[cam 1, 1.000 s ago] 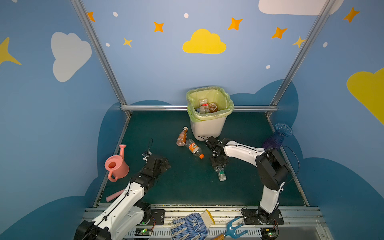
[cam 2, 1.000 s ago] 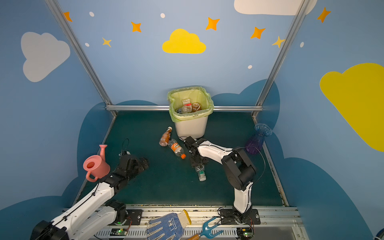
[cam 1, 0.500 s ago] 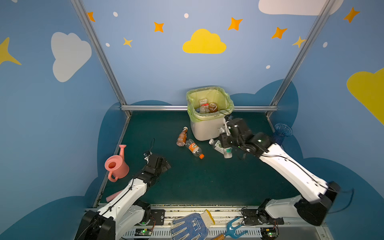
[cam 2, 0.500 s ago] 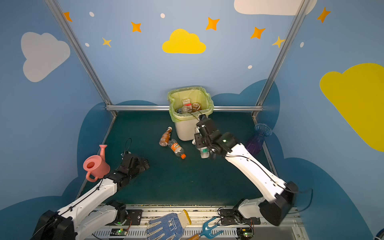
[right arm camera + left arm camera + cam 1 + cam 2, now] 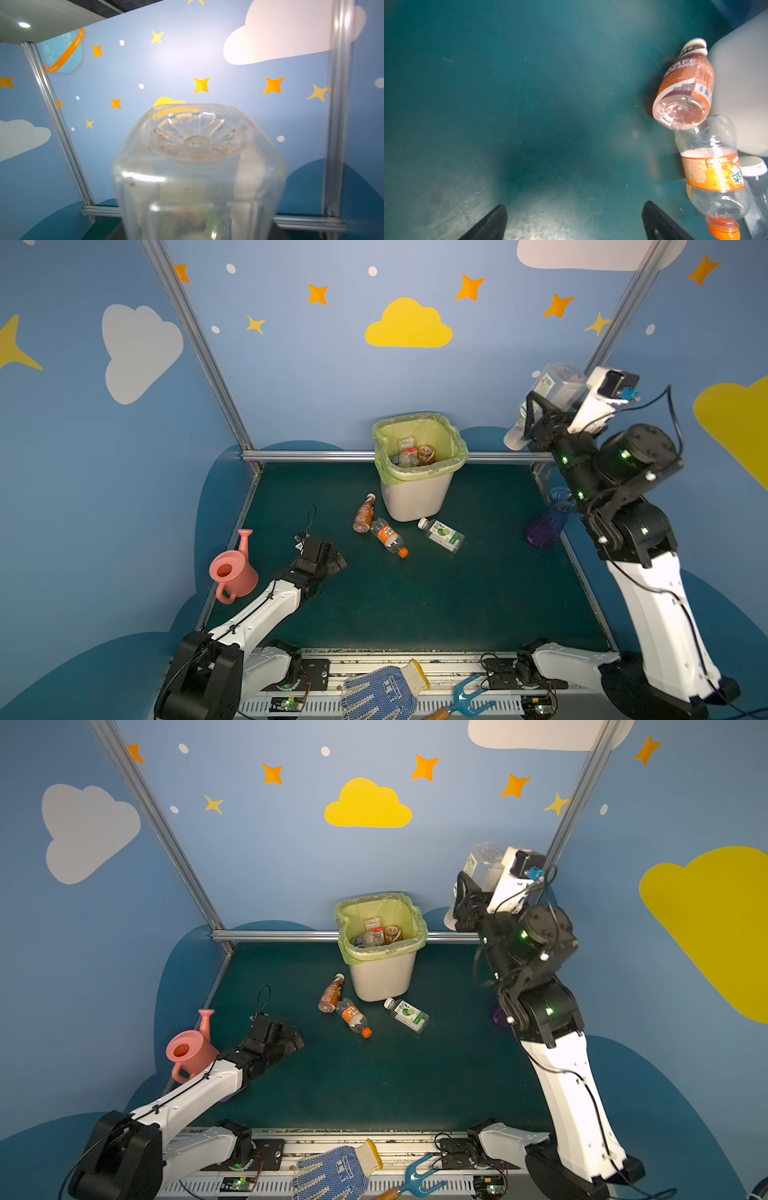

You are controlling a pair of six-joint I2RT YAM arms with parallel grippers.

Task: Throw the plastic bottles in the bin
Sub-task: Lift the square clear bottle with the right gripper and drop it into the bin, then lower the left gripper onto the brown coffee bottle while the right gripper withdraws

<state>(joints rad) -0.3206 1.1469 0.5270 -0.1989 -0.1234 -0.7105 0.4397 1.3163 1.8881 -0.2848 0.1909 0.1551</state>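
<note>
Risen high, right hand (image 5: 536, 416) clamps clear bottle (image 5: 559, 383) base-up.

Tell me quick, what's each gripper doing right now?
Left gripper: open, holding nothing.
Right gripper: shut on a clear bottle, raised high.

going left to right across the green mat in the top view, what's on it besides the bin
watering can → brown bottle → orange-label bottle → green-label bottle → purple vase
</note>
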